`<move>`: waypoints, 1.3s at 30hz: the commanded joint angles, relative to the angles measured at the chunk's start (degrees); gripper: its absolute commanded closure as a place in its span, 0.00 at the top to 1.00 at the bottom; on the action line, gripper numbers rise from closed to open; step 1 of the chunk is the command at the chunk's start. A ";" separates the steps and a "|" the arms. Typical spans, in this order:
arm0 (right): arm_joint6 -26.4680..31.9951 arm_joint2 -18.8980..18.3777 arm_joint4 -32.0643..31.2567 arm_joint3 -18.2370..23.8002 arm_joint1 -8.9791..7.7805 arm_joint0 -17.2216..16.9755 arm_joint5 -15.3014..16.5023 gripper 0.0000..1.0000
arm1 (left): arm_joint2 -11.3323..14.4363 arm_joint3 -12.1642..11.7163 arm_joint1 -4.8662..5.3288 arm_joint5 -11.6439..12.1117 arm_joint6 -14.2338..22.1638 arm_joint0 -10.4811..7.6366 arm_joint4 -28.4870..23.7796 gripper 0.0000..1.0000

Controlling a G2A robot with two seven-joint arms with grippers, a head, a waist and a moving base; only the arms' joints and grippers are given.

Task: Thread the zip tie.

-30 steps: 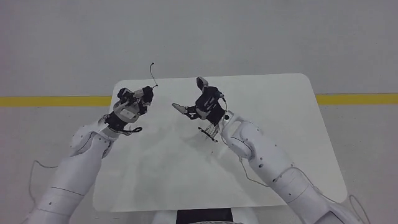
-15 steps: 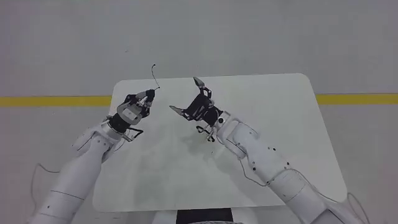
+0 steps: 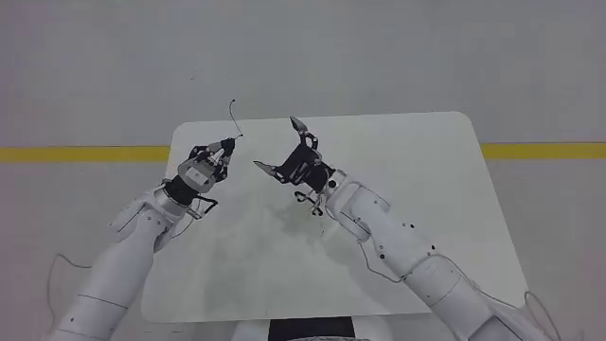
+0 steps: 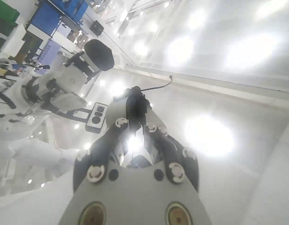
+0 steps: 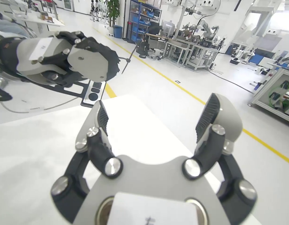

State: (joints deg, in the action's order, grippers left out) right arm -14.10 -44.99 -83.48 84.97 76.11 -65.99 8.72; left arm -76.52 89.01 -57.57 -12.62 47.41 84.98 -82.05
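The zip tie (image 3: 235,121) is being pinched above the counter's (image 3: 417,199) far edge by the closed left jaws; the right jaws are being held wide open, empty. The free end is probably best being gripped near its tip.

the top view looks steeply down from above both arms at the white rounded table (image 3: 417,180). the left wrist view sits close behind the grey-and-black left gripper (image 4: 135,93), facing the ceiling (image 4: 228,24). the right wrist view looks level past the grey-and-black right gripper (image 5: 157,105); all three share the thin black zip tie (image 5: 128,60) ahead of it
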 commanded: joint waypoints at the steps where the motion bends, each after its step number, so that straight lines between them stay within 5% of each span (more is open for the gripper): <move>1: -0.21 0.32 0.36 0.03 0.24 -0.12 0.19 1.00 | 0.00 0.00 0.00 0.00 0.00 0.00 0.00 0.00; 5: -1.02 0.61 0.84 -0.29 0.70 -0.10 -0.21 1.00 | 0.00 0.00 0.00 0.00 0.00 0.00 0.00 0.00; 6: -1.17 0.72 0.72 -0.43 0.81 -0.01 -0.18 0.89 | 0.00 0.00 0.00 0.00 0.00 0.00 0.00 0.00; 8: -1.46 0.99 0.59 -0.80 1.05 0.24 0.02 0.51 | 0.00 0.00 0.00 0.00 0.00 0.00 0.00 0.00; 15: -2.00 1.45 0.68 -2.14 1.89 1.01 -0.46 0.31 | 0.00 0.00 0.00 0.00 0.00 0.00 0.00 0.00; 39: -2.19 1.78 0.38 -2.33 3.61 1.00 1.55 0.23 | 0.00 0.00 0.00 0.00 0.00 0.00 0.00 0.00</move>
State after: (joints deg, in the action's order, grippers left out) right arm -16.31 -43.25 -83.11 82.57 79.66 -64.98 10.20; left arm -76.52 89.01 -57.57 -12.62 47.41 84.98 -82.05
